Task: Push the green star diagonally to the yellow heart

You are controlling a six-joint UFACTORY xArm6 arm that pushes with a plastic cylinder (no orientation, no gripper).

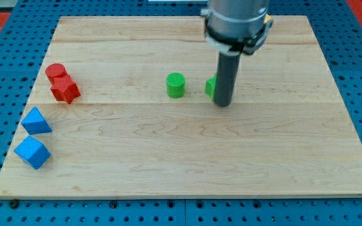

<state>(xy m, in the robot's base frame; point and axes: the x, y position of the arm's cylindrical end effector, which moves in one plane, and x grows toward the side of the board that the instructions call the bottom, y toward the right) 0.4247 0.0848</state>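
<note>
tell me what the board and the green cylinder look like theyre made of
The board looks like pale wood with a smooth, lightly sealed finish: grain lines and joined planks show. The green cylinder seems to be plastic, matte, in one flat saturated colour; faint ridges on top hint at 3D printing, though that is uncertain. My tip rests beside another green block, mostly hidden.

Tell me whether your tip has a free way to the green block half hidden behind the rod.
Probably yes. My tip sits right against the green block, on its lower right side in the view, with nothing between them. The green cylinder stands apart to the view's left. A bit of the yellow heart shows behind the arm.
</note>
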